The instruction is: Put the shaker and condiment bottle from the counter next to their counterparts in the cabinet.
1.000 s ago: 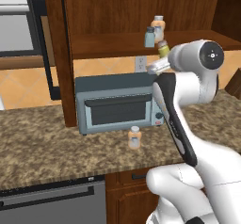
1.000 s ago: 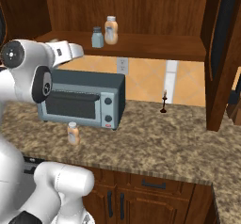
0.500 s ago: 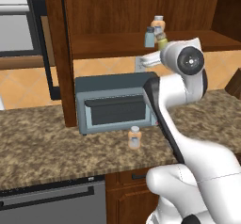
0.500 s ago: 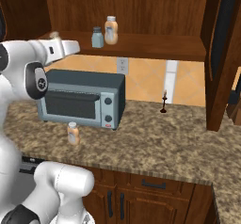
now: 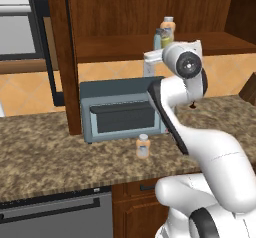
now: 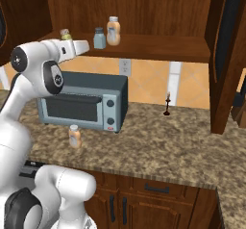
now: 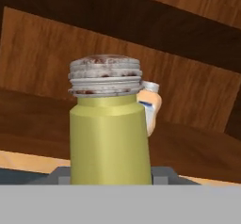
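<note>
A dark wooden wall cabinet [image 6: 158, 47] with one wide shelf hangs above a speckled granite worktop [image 6: 158, 141]. On the shelf stand two things side by side: one blue-grey shaker [image 6: 99, 38] with a silver cap and one orange-peach bottle [image 6: 113, 31] with a white cap. The white arm reaches up toward the left end of the shelf, and its hand [image 6: 65, 40] holds one yellow-green shaker [image 7: 109, 133] with a grey cap, upright, well to the left of the pair. A second orange-peach condiment bottle [image 5: 143, 146] stands alone on the worktop, just in front of the grey-blue toaster oven [image 5: 122, 108]. A small dark candlestick [image 6: 167, 104] stands by the back wall.
</note>
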Controlling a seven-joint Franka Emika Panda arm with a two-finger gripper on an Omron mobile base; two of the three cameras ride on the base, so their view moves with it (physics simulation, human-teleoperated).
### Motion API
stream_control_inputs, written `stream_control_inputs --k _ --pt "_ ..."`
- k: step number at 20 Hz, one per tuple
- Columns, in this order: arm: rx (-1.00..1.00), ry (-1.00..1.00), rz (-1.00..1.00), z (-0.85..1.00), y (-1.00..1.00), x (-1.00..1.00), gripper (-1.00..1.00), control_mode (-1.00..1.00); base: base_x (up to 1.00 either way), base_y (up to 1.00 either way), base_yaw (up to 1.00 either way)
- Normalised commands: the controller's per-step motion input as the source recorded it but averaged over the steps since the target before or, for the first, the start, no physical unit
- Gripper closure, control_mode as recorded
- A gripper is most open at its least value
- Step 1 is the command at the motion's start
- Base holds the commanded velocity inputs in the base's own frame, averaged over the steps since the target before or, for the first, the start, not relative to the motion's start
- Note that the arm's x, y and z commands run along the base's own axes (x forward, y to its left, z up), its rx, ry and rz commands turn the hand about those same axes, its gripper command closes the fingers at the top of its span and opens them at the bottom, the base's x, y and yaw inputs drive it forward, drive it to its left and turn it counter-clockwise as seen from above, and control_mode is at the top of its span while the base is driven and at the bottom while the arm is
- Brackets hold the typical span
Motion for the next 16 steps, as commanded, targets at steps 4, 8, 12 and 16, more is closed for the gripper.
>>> stream_control_inputs --k 4,8,12,16 --pt "0.04 0.0 0.0 0.17 0.02 0.44 1.0 -1.0 0.0 0.0 0.0" --pt "0.0 0.0 0.0 0.03 0.03 0.49 1.0 -1.0 0.0 0.0 0.0" --pt "0.0 0.0 -0.01 0.0 0.01 0.53 1.0 -1.0 0.0 0.0 0.0" --pt "0.0 0.0 -0.04 0.0 0.08 0.52 1.0 -1.0 0.0 0.0 0.0"
